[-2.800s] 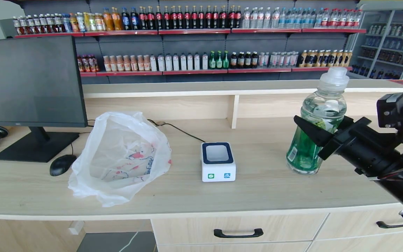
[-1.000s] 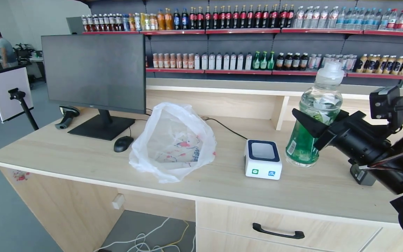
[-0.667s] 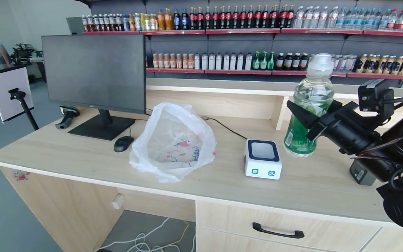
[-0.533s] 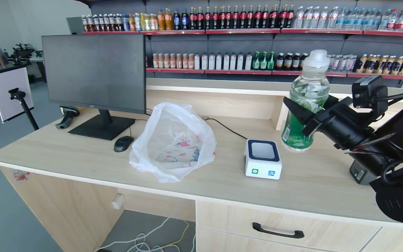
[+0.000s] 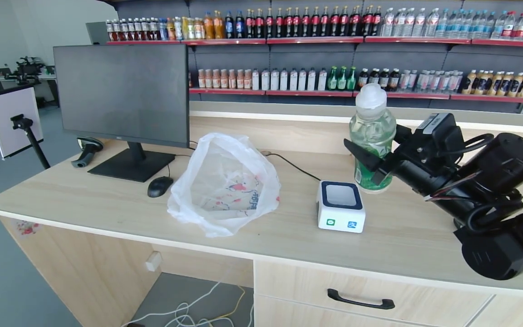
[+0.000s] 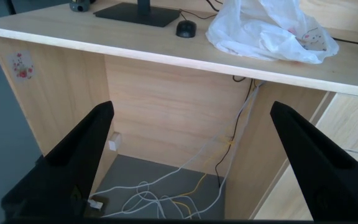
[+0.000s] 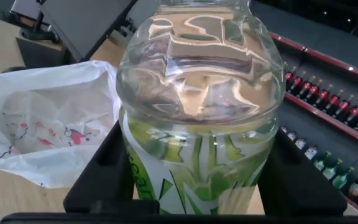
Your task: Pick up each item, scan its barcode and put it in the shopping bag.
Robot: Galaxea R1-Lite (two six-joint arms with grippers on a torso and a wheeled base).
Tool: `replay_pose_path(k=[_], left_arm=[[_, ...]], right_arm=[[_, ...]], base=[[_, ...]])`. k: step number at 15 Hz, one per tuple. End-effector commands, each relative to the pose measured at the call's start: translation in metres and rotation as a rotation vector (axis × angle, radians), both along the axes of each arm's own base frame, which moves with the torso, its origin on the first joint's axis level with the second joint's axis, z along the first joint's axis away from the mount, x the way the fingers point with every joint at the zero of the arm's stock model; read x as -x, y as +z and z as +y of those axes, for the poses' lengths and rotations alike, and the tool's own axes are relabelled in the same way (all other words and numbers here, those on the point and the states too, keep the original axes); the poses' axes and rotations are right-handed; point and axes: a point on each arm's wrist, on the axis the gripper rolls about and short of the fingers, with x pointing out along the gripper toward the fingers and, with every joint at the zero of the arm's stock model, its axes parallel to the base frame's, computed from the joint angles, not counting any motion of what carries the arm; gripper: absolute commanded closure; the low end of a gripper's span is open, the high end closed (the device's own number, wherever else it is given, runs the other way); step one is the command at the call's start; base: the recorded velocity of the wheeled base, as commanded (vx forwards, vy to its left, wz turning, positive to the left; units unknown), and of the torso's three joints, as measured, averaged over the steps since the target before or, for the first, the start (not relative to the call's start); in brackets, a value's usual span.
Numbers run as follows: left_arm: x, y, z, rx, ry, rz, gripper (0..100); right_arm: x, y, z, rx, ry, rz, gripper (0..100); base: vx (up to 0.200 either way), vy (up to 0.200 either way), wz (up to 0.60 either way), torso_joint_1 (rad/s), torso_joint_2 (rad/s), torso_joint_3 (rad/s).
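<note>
A clear bottle with a green label and white cap (image 5: 371,141) is held upright above the counter, just behind and right of the white scanner box (image 5: 340,206). My right gripper (image 5: 370,165) is shut on the bottle's lower body; up close the bottle (image 7: 199,112) sits between the black fingers (image 7: 104,168). The white shopping bag (image 5: 225,184) lies open on the counter left of the scanner, also seen as the bag (image 7: 48,124) behind the bottle. My left gripper (image 6: 191,162) hangs open just off the counter edge, in front of the bag (image 6: 272,31).
A monitor (image 5: 123,93), a mouse (image 5: 160,186) and a handheld scanner (image 5: 86,152) stand at the counter's left. A cable (image 5: 288,165) runs behind the scanner box. Shelves of bottles (image 5: 334,27) line the back wall. Drawers (image 5: 361,299) sit under the counter; loose cables (image 6: 166,199) lie on the floor.
The head camera swung left at first. Since then my right gripper has carried the bottle to the left and further back, up beside the scanner box.
</note>
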Motion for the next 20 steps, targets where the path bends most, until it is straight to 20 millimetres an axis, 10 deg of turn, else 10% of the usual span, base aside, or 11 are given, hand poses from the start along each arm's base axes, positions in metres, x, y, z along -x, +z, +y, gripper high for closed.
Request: replay_pose_path(k=[1,20], left_arm=[[0.0,0.0,0.0,-0.001,0.0,0.0,0],[0.0,0.0,0.0,-0.001,0.0,0.0,0]], right_arm=[[-0.004,0.005,0.012,0.031,0.018,-0.064,100],[-0.024,-0.048,0.03,0.473,0.087,-0.358,100]], base=[[0.0,0.0,0.0,0.0,0.0,0.0],[0.0,0.0,0.0,0.0,0.0,0.0]])
